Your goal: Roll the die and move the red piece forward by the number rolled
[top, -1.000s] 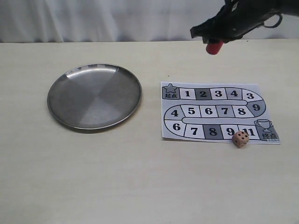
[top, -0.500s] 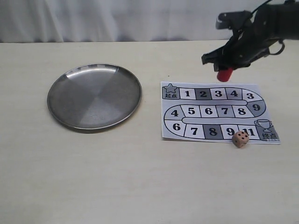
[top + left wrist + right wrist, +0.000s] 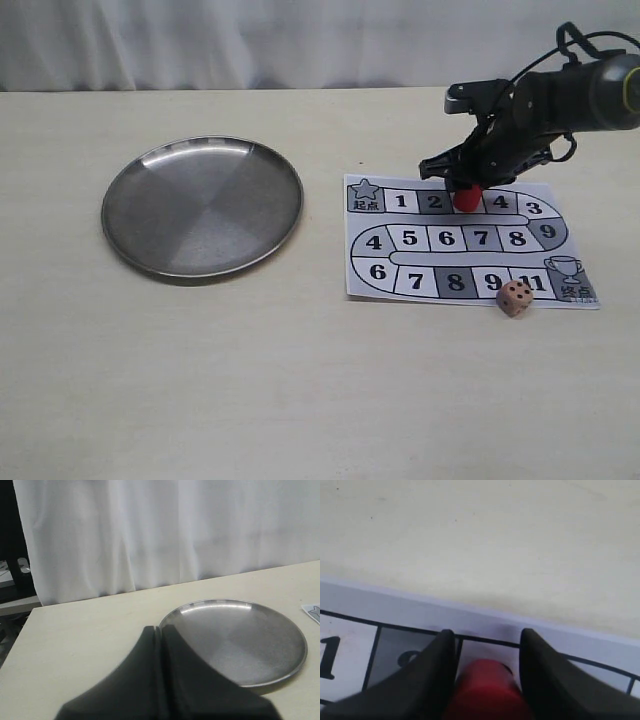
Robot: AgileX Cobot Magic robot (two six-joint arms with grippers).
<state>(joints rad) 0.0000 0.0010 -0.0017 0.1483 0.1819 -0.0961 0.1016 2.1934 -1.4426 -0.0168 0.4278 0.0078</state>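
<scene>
Left wrist view: the left gripper (image 3: 159, 632) is shut tight w/ nothing in it. Its two black fingers (image 3: 180, 670) press flat together. It hangs over the worktop (image 3: 85, 630), near the round metal plate (image 3: 280, 667).

Exterior view, L to R: the shiny plate (image 3: 130, 235) sits on the left part of the pale worktop (image 3: 300, 390) w/ nothing on it. Just beside it on the right lies the paper game board (image 3: 450, 240), a curvy track w/ number squares, a star at one end and a cup at the other.

The right gripper (image 3: 466, 186) is low over the top row of the board and pinches the red piece (image 3: 466, 199) from both sides. The piece stands upright at sq. 3, btw the 2 and the 4. Can't tell if its bottom touches the paper.

Right wrist view: the red piece (image 3: 487, 690) sits snug btw the two black fingers (image 3: 432, 672), over the white sq. next to the grey one.

The die (image 3: 516, 298) rests at the board's near edge by the 11, well apart from the gripper. Dark dots show, too small to count.
</scene>
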